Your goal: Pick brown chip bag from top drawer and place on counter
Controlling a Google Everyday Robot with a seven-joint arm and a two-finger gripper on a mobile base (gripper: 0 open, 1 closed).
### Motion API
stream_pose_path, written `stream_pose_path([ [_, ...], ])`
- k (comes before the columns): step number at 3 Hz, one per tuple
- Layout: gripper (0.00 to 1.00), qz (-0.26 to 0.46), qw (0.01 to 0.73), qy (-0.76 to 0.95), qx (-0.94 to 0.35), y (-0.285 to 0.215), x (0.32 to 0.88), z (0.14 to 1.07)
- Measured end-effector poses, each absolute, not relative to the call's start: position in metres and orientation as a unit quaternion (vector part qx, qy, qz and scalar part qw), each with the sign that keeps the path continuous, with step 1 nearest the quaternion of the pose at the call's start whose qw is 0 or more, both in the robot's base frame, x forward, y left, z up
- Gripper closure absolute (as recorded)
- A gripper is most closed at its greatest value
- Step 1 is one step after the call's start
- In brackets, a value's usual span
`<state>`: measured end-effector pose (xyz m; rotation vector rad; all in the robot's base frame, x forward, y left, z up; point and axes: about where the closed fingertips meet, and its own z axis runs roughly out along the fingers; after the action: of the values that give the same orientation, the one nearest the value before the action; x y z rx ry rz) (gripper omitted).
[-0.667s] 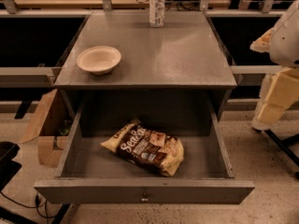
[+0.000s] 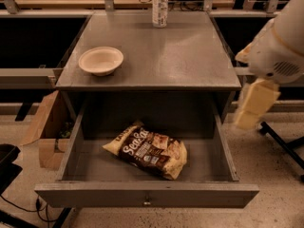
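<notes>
The brown chip bag (image 2: 148, 152) lies flat in the open top drawer (image 2: 199, 194), its long axis slanting from back-left to front-right, while the tool (image 2: 254, 104) hangs outside the drawer's right wall, above and right of the bag, wide open.

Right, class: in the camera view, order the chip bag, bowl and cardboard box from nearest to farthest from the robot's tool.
The tool hangs right of the drawer.
1. The chip bag: inside the drawer, centre.
2. The bowl: left on the counter.
3. The cardboard box: floor, far left.
</notes>
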<state>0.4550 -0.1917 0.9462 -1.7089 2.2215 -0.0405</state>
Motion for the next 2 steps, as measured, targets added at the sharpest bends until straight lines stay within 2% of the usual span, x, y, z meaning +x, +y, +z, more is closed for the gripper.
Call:
stream_pose_path([
  [1,0.00,0.008,0.173,0.781,-0.599,-0.168,0.471,0.915],
  [2,0.00,0.051,0.176,0.778,-0.601,-0.117,0.484,0.868],
])
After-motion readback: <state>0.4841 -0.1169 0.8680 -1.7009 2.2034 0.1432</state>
